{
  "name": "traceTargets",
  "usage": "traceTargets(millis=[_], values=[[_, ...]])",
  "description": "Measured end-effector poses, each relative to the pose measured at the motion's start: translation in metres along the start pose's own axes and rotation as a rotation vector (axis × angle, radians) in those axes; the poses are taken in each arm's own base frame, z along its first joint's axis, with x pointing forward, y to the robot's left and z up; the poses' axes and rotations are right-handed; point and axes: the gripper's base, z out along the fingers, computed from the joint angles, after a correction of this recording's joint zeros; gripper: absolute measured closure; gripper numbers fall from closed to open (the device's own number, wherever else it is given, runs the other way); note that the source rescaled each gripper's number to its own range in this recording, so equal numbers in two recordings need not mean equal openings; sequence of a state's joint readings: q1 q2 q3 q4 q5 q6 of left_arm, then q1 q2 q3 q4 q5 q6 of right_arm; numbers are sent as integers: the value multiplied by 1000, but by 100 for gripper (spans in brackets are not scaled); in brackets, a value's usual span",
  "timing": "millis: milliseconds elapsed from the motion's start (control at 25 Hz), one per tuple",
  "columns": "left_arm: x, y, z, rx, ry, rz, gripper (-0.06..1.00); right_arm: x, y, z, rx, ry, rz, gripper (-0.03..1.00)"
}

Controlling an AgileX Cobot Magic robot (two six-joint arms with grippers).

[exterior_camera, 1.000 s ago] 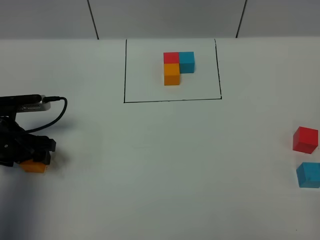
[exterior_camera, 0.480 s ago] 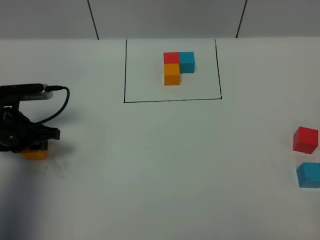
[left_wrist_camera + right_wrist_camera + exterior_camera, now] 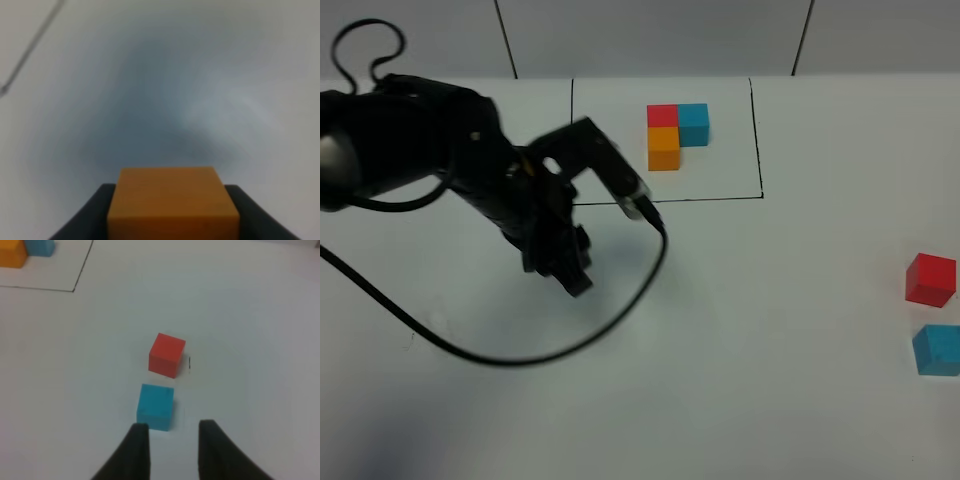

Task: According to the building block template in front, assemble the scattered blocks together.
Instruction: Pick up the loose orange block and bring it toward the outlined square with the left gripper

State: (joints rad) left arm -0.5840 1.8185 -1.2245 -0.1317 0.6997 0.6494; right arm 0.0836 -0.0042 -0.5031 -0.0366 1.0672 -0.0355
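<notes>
- Left gripper (image 3: 172, 220): fingers (image 3: 87, 220) clamp the orange cube (image 3: 172, 205) by opposite flat faces; it looks light, rigid, easily held
- Right gripper (image 3: 170, 450): fingers narrow, empty, near the blue cube (image 3: 155, 406); red cube (image 3: 167, 354) beyond
- Template (image 3: 676, 135) sits framed, well apart

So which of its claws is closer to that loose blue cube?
The right gripper: its fingertips sit just short of the blue cube, with the red cube beyond. The left gripper is far across the table, holding the orange cube.

Even bright light, left wrist view blurred, soft shadows, no glare
</notes>
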Motion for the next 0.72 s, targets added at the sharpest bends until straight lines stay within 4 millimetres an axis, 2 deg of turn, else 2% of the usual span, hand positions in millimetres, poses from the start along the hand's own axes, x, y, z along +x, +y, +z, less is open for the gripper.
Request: traceTargets(millis=[160,280,480,720], values=[[-36,-40,11,94,17,215,94,0,0,0,0,0,0,97],[-51,-58,23,117,25,285,94,0,0,0,0,0,0,97],[-52,-76,51,170,92,360,94,0,0,0,0,0,0,97],[-47,-77,76,200,153,374,94,0,0,0,0,0,0,97]])
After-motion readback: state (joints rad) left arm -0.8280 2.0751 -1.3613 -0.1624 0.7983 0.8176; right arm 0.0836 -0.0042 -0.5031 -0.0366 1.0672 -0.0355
